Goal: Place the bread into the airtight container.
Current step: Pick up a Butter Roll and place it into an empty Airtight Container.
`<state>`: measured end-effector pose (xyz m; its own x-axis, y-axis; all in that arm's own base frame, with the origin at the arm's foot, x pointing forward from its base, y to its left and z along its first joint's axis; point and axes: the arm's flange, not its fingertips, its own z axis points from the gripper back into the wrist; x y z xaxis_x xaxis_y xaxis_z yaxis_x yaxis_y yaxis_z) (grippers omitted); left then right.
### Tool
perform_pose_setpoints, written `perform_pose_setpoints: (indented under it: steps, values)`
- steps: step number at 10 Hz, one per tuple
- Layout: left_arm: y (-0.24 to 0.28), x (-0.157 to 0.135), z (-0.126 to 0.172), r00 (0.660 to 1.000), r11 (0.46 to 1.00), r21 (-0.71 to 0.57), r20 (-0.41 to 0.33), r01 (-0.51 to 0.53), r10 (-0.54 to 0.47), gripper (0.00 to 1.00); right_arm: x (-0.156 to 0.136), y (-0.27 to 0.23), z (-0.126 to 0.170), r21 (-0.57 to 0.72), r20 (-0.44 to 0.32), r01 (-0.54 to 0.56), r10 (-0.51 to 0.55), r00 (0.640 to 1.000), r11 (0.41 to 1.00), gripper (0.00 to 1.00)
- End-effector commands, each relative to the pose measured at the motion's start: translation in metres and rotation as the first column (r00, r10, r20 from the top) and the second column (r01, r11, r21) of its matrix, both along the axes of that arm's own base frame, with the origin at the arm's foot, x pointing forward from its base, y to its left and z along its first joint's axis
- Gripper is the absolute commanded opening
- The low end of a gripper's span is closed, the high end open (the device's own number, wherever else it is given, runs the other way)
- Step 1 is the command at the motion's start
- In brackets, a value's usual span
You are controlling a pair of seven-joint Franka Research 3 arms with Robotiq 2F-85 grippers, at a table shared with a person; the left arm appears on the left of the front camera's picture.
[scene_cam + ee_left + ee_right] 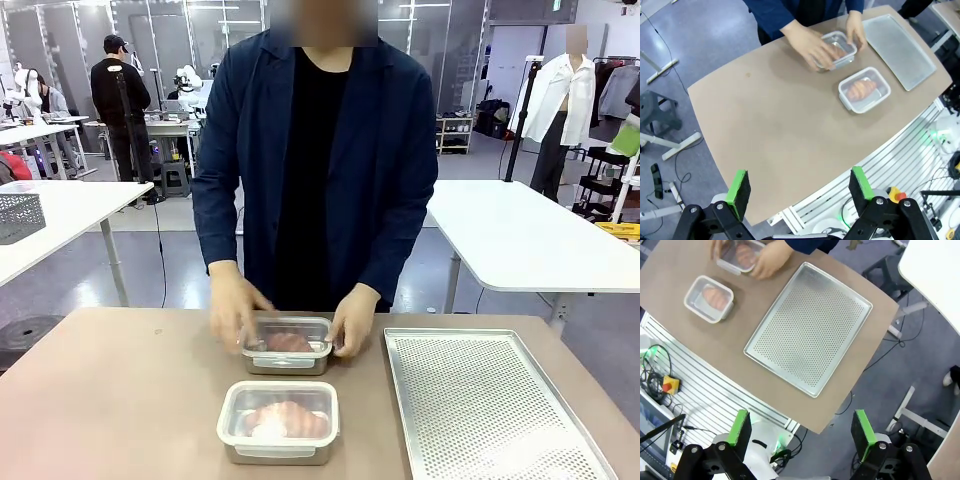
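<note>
In the front view, a lidded clear container is seen at the lower centre of the frame, on the brown table; a piece of bread is enclosed in it. Just beyond it, a second container with bread inside is gripped at both sides by the person's hands, at mid-frame. A perforated metal tray is laid at the lower right, apart from both containers.

In the left wrist view, the left gripper is observed at the bottom edge with its green pads set wide apart and nothing between them; it is held high over the table's near edge. Both containers are noted at the upper right of that frame.

In the right wrist view, the right gripper is likewise found spread wide and empty at the bottom edge, high above the tray at mid-frame. The containers appear at the upper left.
</note>
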<state>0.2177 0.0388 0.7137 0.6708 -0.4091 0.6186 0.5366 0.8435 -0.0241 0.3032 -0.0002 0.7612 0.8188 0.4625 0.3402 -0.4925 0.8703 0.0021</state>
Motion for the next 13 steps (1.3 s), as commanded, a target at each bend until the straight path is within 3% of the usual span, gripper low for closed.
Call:
perform_pose_setpoints:
  steps: [1, 13]
  values:
    - [-0.0006, 0.0003, 0.0009, 1.0, 1.0, -0.001, 0.002, 0.009, -0.009, 1.0, 0.0012, -0.0024, 0.0014, -0.009, 0.004, -0.01, 0.01, 1.0, 1.0, 1.0]
    - [-0.0006, 0.0003, 0.0009, 1.0, 1.0, -0.001, 0.002, 0.009, -0.009, 1.0, 0.0012, -0.0024, 0.0014, -0.009, 0.004, -0.01, 0.01, 1.0, 1.0, 1.0]
